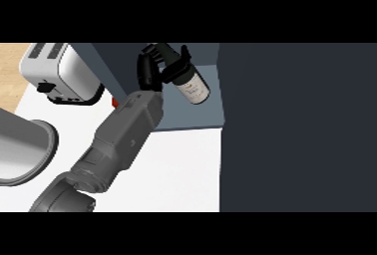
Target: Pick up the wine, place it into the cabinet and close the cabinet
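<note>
The black left hand [158, 64] is curling its fingers around the dark glass wine bottle with a white label [191, 87], inside the open grey-blue cabinet [199, 117].

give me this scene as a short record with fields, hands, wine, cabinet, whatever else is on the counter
left hand: curled round the wine's neck
wine: bottle held tilted inside the open cabinet
cabinet: interior shows, dark door at its right
right hand: not in view
toaster: at upper left on the counter
grey cylindrical container: at left edge
</note>
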